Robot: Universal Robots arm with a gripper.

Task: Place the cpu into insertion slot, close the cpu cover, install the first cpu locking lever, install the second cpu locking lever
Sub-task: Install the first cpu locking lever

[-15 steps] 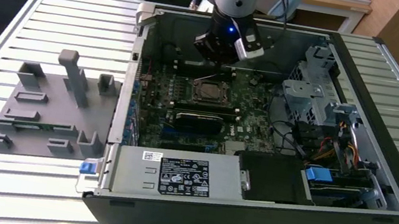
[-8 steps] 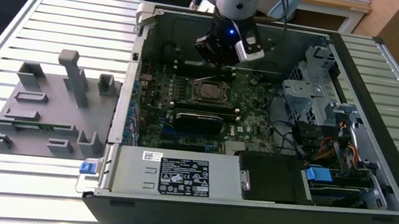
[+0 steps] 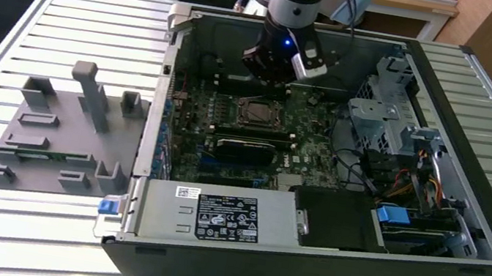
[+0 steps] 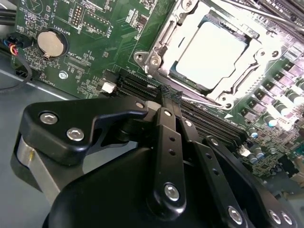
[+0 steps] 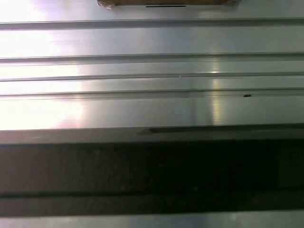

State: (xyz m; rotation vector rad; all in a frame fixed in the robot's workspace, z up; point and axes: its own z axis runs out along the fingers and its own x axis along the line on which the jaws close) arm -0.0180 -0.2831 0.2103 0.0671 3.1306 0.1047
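Observation:
The cpu (image 4: 213, 54), a flat square chip with a bright silver top, lies in the insertion slot (image 3: 255, 112) on the green motherboard. The cpu cover (image 4: 164, 40), a thin silver frame, lies flat around the chip, which shows through its window. My gripper (image 4: 166, 95) hangs just above the board beside one edge of the socket, its black fingers (image 4: 167, 118) drawn together with nothing between them. In the exterior view the gripper (image 3: 268, 75) is just behind the socket, towards the back wall of the case. I cannot tell how the locking levers stand.
The open computer case (image 3: 470, 218) lies on a slatted metal table (image 5: 152, 66). Memory slots (image 4: 137, 88) run next to the fingertips. A power-supply box (image 3: 214, 214) sits at the front, drive cages and cables (image 3: 402, 155) at the exterior view's right, a grey fixture (image 3: 59, 131) at its left.

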